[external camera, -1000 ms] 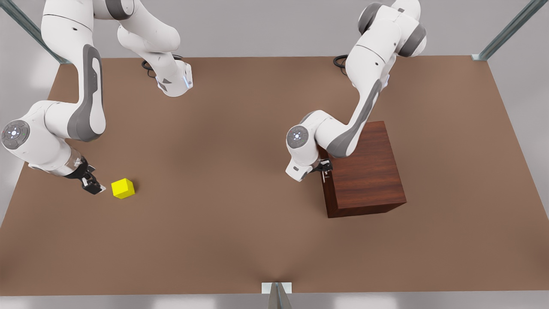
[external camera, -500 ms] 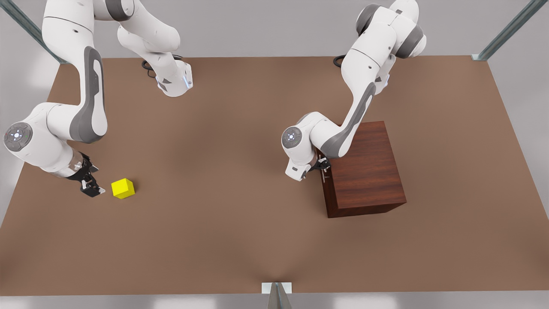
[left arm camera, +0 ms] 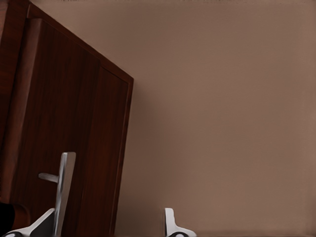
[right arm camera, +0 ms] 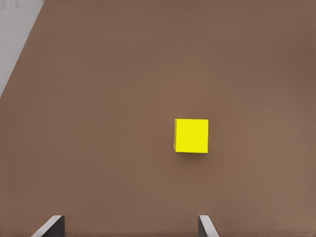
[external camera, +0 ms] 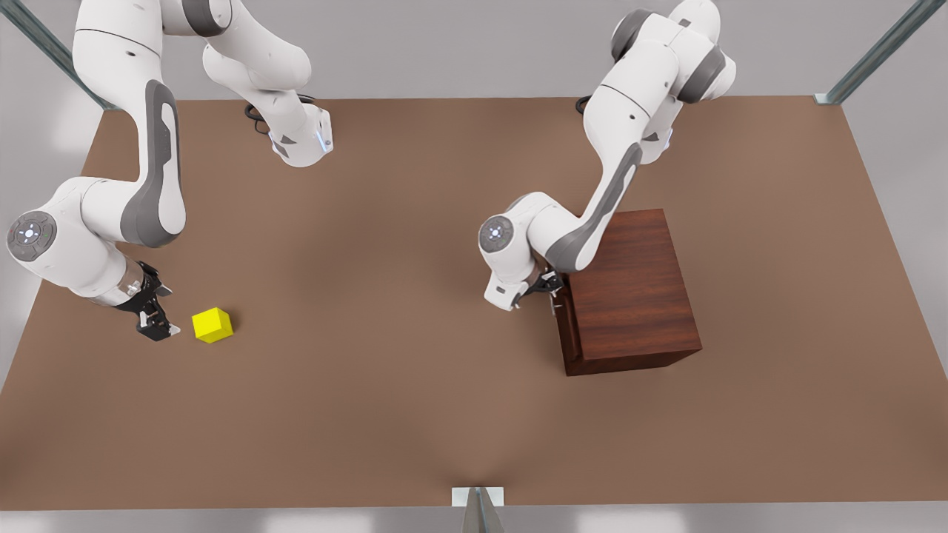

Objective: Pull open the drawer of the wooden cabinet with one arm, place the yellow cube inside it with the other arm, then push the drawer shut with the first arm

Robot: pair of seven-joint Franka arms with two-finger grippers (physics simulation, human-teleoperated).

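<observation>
Dark reddish-brown wood makes the wooden cabinet [external camera: 629,292], which stands on the brown table [external camera: 385,400] toward the front view's right. Its drawer [external camera: 566,326] faces the front view's left and appears pulled out only a little, a thin step showing along the front panel. The left gripper [external camera: 544,286] is at the upper part of this front, by the silver handle [left arm camera: 63,190]. In the left wrist view the fingertips [left arm camera: 170,224] are spread, with the handle bar close to one of them and the other one far from it over bare table; whether a finger touches the bar cannot be told. The yellow cube [external camera: 212,324] lies on the table far toward the front view's left, well apart from the cabinet. The right gripper [external camera: 155,326] is low over the table just beside the cube, on the side away from the cabinet. In the right wrist view its fingers [right arm camera: 49,227] are spread wide and the cube [right arm camera: 191,136] sits ahead of them, not touched.
</observation>
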